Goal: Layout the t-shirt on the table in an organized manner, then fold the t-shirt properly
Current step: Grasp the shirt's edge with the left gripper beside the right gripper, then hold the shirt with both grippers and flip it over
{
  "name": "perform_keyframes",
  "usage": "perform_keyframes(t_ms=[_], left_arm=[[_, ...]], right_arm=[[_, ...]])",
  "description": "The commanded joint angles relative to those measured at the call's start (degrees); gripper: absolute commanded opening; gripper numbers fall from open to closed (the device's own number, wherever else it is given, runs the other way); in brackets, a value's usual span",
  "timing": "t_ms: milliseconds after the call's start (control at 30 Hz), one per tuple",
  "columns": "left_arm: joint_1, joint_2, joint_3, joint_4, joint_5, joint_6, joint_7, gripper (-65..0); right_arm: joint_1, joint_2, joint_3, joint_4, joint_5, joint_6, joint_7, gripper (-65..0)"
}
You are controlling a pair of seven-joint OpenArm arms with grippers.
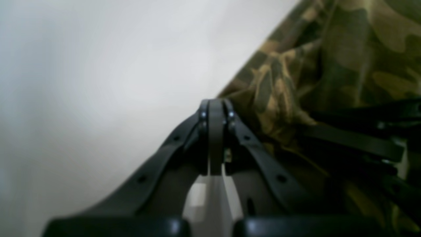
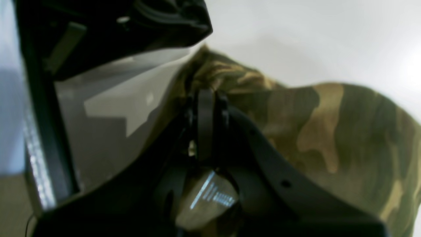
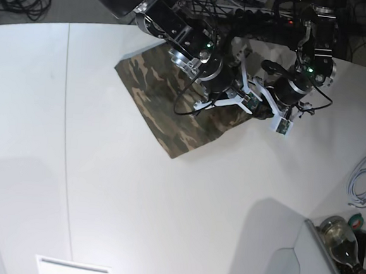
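Now at the far edge: both hands pinched onto bunched camouflage cloth.

Left hand (image 1: 216,108) fully closed, jaws together, apparently nipping a hem of the t-shirt (image 3: 166,104) at centre frame in its wrist view; right hand (image 2: 206,98) closed likewise on a gathered fold, cloth draping away to the lower right. Lying in the upper middle of the base view on the white tabletop (image 3: 164,218), partly under both arms, right edge crumpled beneath them. Roughly a slanted quadrilateral, long axis seemingly running from upper left down to a corner at lower centre; collar and sleeves not discernible. Best done by drawing the two grips apart evenly and low, keeping the cloth taut, then dragging toward the open lower area before releasing flat.
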Motion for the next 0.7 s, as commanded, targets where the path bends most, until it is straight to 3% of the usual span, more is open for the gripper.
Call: perform_keyframes(t_ms=[0, 167, 300, 367, 667], left_arm=[[-1.97, -1.36, -0.66, 0.43, -2.23, 0.77, -3.39, -65.0], [-5.13, -1.10, 1.27, -5.73, -1.79, 0.95, -3.04, -65.0], [-6.01, -0.83, 3.29, -8.98, 7.26, 4.73, -3.39, -65.0], [-6.01, -0.83, 2.85, -9.68, 10.69, 4.99, -3.48, -65.0], [-5.57, -3.47, 2.77, -9.24, 12.01, 5.25, -3.48, -65.0]], right_arm=[[-0.53, 1.29, 0.63, -0.59, -1.90, -0.98, -4.70, -65.0], [-0.71, 1.29, 0.63, -0.42, -1.90, -1.07, -4.79, -65.0], [-0.62, 1.37, 3.79, 0.11, -1.90, -1.07, -6.63, -65.0], [-0.36, 1.37, 5.90, -0.24, -1.90, -0.98, -7.25, -65.0], [0.43, 4.54, 8.28, -0.33, -1.90, -0.89, -7.16, -65.0]])
